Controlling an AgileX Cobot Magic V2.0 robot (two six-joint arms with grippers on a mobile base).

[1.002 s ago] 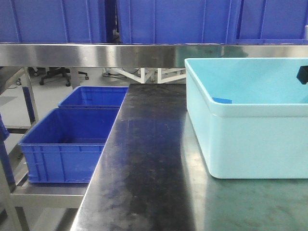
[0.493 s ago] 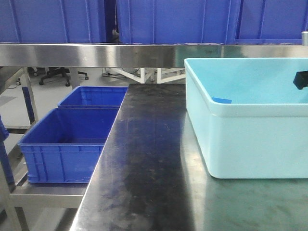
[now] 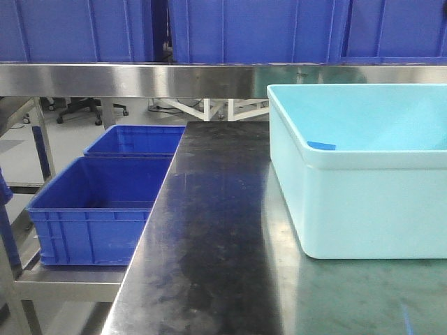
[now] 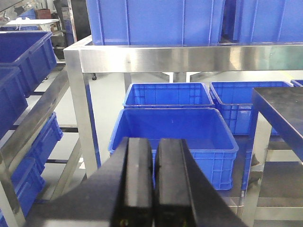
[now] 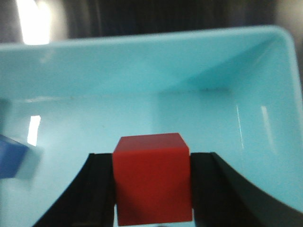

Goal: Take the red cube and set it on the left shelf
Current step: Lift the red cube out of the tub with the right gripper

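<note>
In the right wrist view my right gripper (image 5: 152, 182) is shut on the red cube (image 5: 152, 177) and holds it above the floor of the light-blue bin (image 5: 142, 75). The cube and all but a dark bit of the right gripper, at the upper right edge, are out of the front view, where only the bin (image 3: 363, 202) shows on the dark table. In the left wrist view my left gripper (image 4: 155, 182) is shut and empty, out to the left of the table, facing the blue crates (image 4: 173, 137) on the low left shelf.
A blue block (image 5: 12, 156) lies in the bin at the left; it also shows in the front view (image 3: 321, 146). The dark table (image 3: 209, 230) runs down the middle. Two blue crates (image 3: 105, 202) sit on the left shelf. A steel upper shelf (image 3: 140, 78) carries more blue crates.
The dark tip of my right gripper, seen over the bin at the front view's right edge, has moved up to the upper right edge of that view.
</note>
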